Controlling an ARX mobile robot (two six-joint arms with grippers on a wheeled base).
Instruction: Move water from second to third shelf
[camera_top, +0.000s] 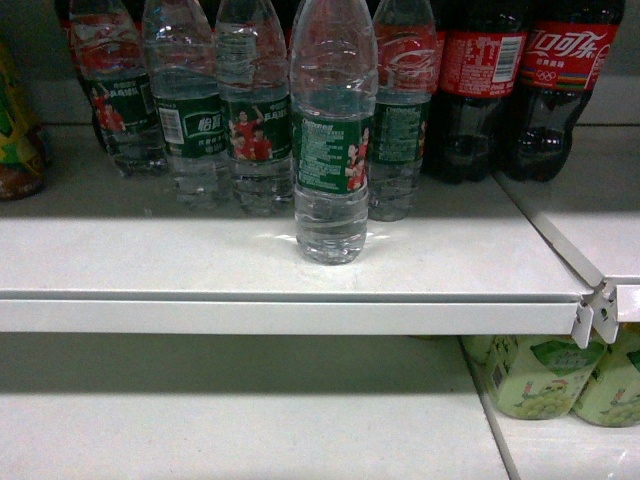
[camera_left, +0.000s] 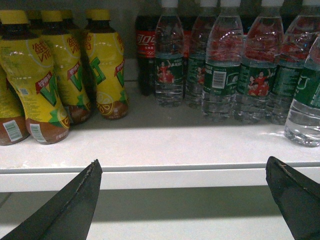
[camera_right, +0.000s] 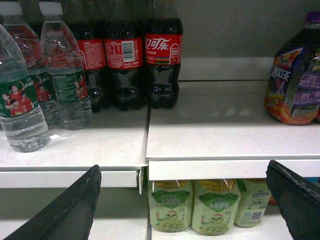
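The water bottle (camera_top: 332, 130) to be moved stands upright toward the front of the upper shelf (camera_top: 150, 262), set forward of the row of like bottles (camera_top: 222, 110) behind it and nothing touching it. To its right at the back stand cola bottles (camera_top: 520, 80) with red labels; the left wrist view shows yellow tea bottles (camera_left: 60, 70) farther left on the same board. The shelf below (camera_top: 240, 420) shows bare white surface directly under the bottle, with pale green drink bottles (camera_top: 530, 375) off to the right. Both end effectors are spread wide and hold nothing: the left end effector (camera_left: 185, 200) and the right end effector (camera_right: 187, 200) each show only two dark fingertips at the bottom corners of their wrist views, level with the shelf edge and well short of any bottle. Judgement: the task is at the approach step, no grasp yet made. The next move calls for one arm to advance, centre its fingers about the bottle's labelled midsection, close firmly without crushing, lift clear of the lip, and avoid toppling the neighbours.
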